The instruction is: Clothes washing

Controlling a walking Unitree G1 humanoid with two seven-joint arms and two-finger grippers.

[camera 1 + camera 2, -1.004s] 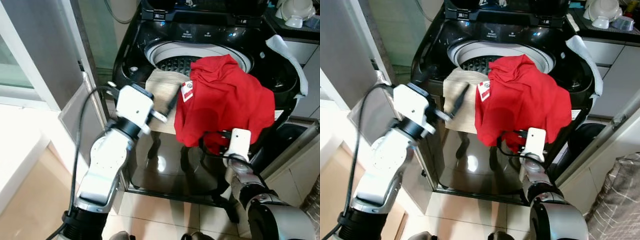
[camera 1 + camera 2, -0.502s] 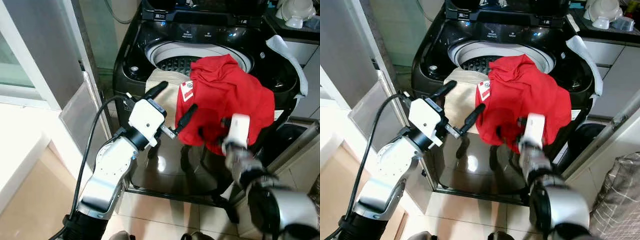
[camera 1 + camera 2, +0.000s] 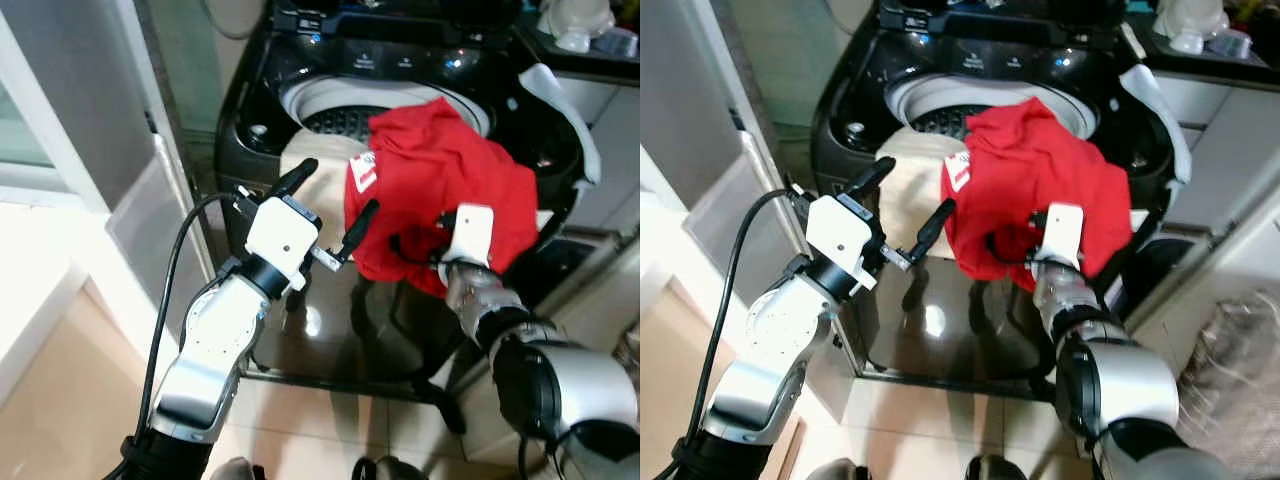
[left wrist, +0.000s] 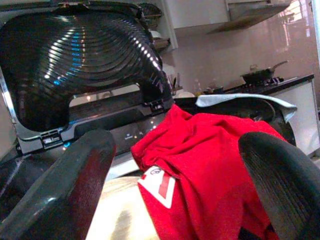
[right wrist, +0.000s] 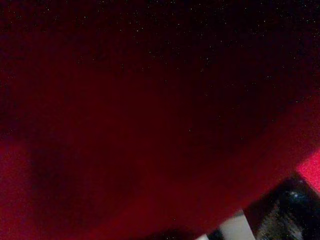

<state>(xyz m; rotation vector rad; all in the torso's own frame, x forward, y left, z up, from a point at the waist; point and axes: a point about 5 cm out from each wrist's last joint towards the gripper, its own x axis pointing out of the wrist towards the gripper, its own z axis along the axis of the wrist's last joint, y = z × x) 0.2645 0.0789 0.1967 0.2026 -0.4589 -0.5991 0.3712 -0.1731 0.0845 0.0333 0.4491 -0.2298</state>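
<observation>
Lower left of frame: left gripper (image 3: 327,203), fingers spread wide, holding nothing, just short of the red garment (image 3: 440,190). Lower right: right gripper (image 3: 1012,243) buried in the red folds; grip state cannot be told. Garment drapes mid-frame over the washing machine (image 3: 262,100) front rim, beside a beige cloth (image 3: 305,166). Soft, light, likely to slide; pinch a bunched fold. Drum (image 3: 330,117) behind appears empty.

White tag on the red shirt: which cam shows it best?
Left wrist view: the white tag sits close, between the open left gripper fingers, its red mark readable on the red shirt. Both eye views show it small, on the shirt's edge beside the beige cloth. Right wrist view gives dark red fabric, no tag.
</observation>
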